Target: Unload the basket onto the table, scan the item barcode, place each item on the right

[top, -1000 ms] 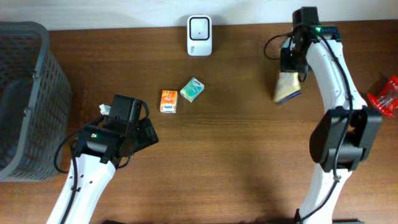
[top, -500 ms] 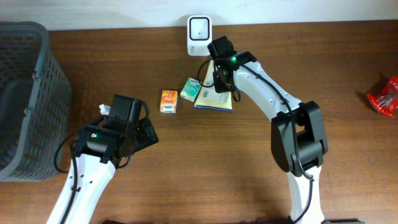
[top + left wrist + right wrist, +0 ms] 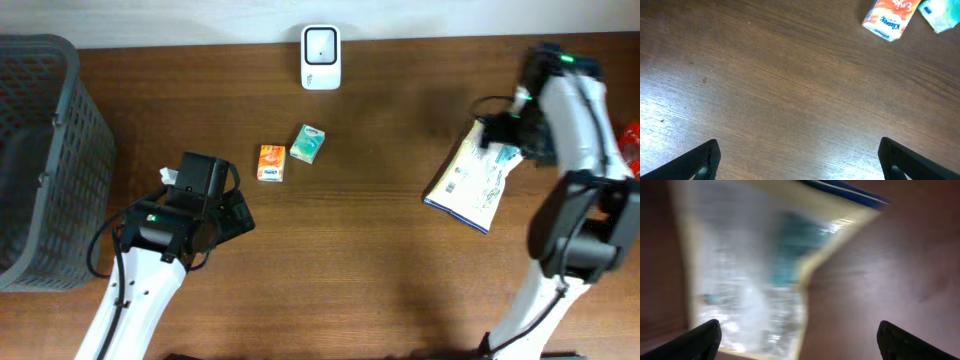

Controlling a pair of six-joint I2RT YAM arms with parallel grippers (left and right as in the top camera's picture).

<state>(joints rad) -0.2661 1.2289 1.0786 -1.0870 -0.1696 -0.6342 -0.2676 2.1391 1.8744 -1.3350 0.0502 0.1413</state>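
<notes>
The item, a flat white and yellow packet (image 3: 468, 186) with printed text and a blue edge, lies on the table at the right. My right gripper (image 3: 497, 140) hovers over its far end, open and holding nothing. The right wrist view shows the packet (image 3: 750, 265) blurred below the wide-apart jaws of that gripper (image 3: 800, 342). The white barcode scanner (image 3: 321, 57) stands at the back centre. My left gripper (image 3: 236, 214) is open above bare wood at the left; in its wrist view the gripper (image 3: 800, 162) has nothing between its fingers.
A small orange packet (image 3: 271, 162) and a green one (image 3: 308, 144) lie in front of the scanner; both also show in the left wrist view, orange packet (image 3: 888, 17), green packet (image 3: 940, 12). A grey basket (image 3: 45, 150) fills the left edge. A red packet (image 3: 629, 140) sits at the right edge.
My right arm swung from near the scanner back to the right side. Its jaws opened and the packet now lies flat on the table. The left arm has not moved.
</notes>
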